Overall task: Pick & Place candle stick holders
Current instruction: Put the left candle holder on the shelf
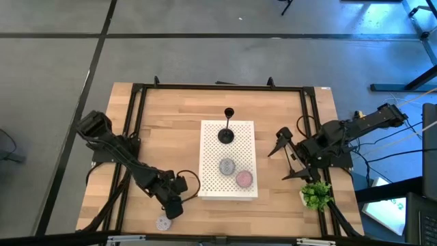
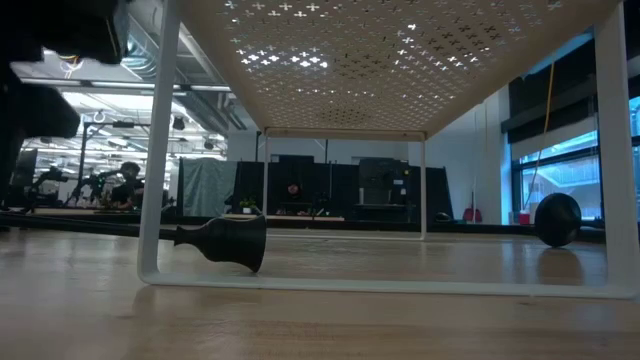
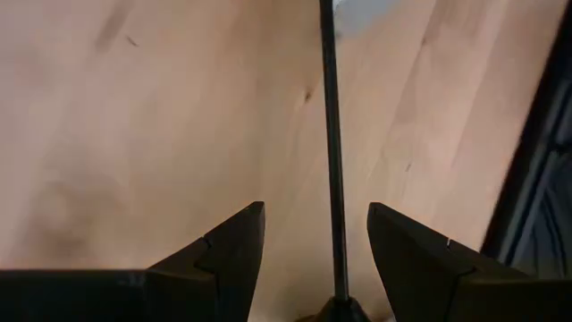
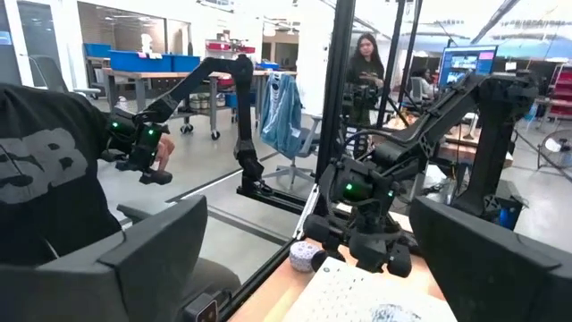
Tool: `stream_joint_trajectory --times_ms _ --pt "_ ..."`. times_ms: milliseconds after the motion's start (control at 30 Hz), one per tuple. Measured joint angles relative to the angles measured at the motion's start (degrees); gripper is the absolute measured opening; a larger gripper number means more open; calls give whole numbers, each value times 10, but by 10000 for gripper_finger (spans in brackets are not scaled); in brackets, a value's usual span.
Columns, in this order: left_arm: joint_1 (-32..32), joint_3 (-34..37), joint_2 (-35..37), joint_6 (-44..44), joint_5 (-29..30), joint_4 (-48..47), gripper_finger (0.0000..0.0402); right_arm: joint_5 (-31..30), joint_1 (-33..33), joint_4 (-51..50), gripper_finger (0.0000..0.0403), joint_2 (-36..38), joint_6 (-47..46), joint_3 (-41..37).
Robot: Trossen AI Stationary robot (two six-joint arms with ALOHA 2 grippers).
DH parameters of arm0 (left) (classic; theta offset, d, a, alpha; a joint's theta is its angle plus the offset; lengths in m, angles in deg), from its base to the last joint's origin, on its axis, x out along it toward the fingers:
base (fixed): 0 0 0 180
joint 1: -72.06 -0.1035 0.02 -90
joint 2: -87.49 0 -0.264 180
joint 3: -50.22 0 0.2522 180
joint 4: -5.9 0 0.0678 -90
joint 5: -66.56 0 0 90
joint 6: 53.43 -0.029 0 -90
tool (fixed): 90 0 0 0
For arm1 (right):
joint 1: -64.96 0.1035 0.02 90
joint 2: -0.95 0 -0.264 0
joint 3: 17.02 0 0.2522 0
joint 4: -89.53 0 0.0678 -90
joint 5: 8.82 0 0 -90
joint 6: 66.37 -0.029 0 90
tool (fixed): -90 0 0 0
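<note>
While the white rack (image 1: 229, 188) occupies the table (image 1: 171, 116) centre, one holder (image 1: 227, 130) stands at its 12 o'clock edge. Left gripper (image 3: 315, 259), at the rack's 8 o'clock, has fingers apart astride a thin stem (image 3: 331, 134); right gripper (image 1: 288, 156), at 3 o'clock, spread, empty.

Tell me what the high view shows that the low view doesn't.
Only high: the right gripper, a green plant, a candle stick holder atop the white rack. Only low: a candle stick holder lying on its side by the rack's leg, the room behind. Both: the rack and wooden table.
</note>
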Motion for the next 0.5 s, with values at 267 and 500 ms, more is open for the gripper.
stream_joint_trajectory --times_ms 267,500 --pt "-1 0 -45 2 -28 2 196 1 0 -3 392 0 -7 0" --pt "-2 0 -45 4 -28 2 172 1 0 -3 392 0 -7 0"
